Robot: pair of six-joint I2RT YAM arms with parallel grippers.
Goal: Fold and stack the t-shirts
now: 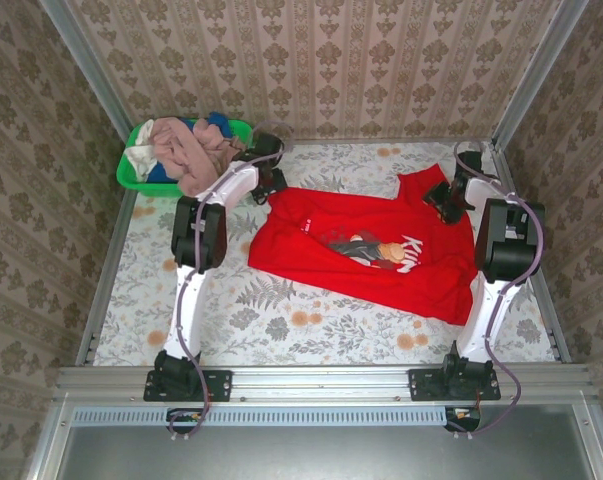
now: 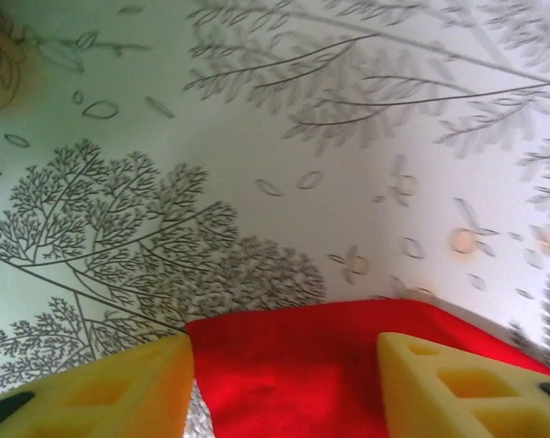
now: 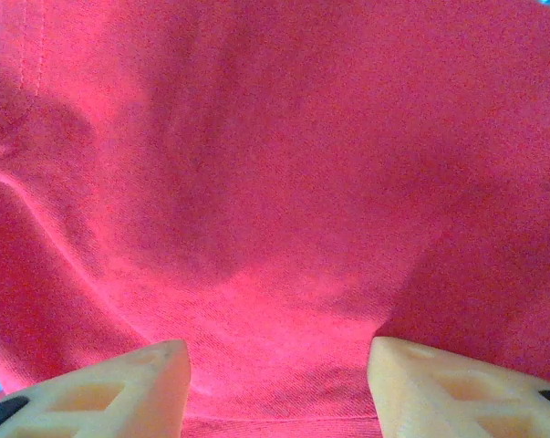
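Note:
A bright red t-shirt [image 1: 361,265] with a bear print and white lettering lies spread flat, print up, on the flowered table. My left gripper [image 1: 271,182] is at its far left corner. In the left wrist view the yellow fingers [image 2: 101,394] stand apart with the red cloth's edge [image 2: 293,365] lying between them, so the left gripper [image 2: 284,388] is open. My right gripper [image 1: 447,203] is down on the far right sleeve. In its wrist view red cloth [image 3: 275,182] lies between its separated fingertips [image 3: 119,388], and the right gripper [image 3: 279,388] is open. More t-shirts [image 1: 196,150], pink, blue and white, are heaped in the basket.
The green plastic basket [image 1: 129,172] sits at the far left corner of the table, just behind my left arm. Metal rails [image 1: 106,270] border the table on both sides, and patterned walls close it in. Bare floral tablecloth [image 1: 261,320] shows in front of the shirt.

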